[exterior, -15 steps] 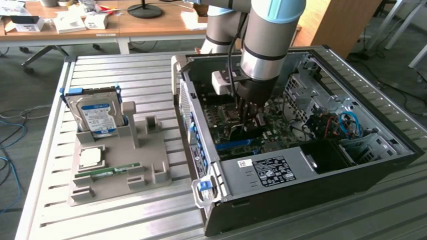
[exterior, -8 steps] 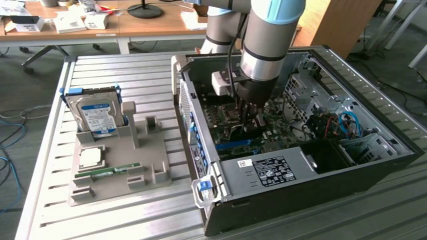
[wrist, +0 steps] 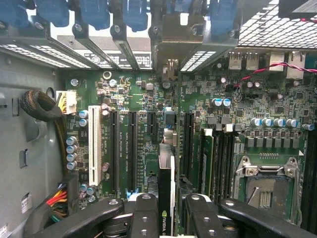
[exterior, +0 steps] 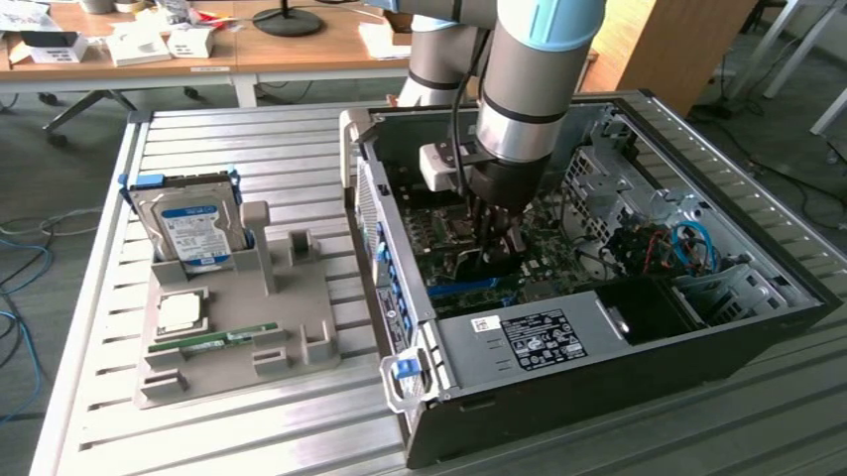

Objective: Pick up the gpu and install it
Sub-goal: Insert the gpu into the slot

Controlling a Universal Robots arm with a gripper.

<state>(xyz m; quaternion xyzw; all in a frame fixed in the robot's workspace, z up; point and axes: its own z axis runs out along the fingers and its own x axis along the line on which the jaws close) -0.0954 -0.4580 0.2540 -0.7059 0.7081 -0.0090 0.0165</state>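
Open tower case (exterior: 741,327) lies on its side on the slatted counter (exterior: 265,416). Arm (exterior: 530,89) reaches straight down into it, wrist vertical, over the motherboard (wrist: 143,94).

Step in hand, as judged: install — pick-up done. End effector (wrist: 168,208) is partly closed, clamping the gpu (wrist: 166,183) edge-on just above the expansion slots (wrist: 132,148); the card looks not yet seated.

Seating calls for the card's edge square over one slot — which one I cannot tell.
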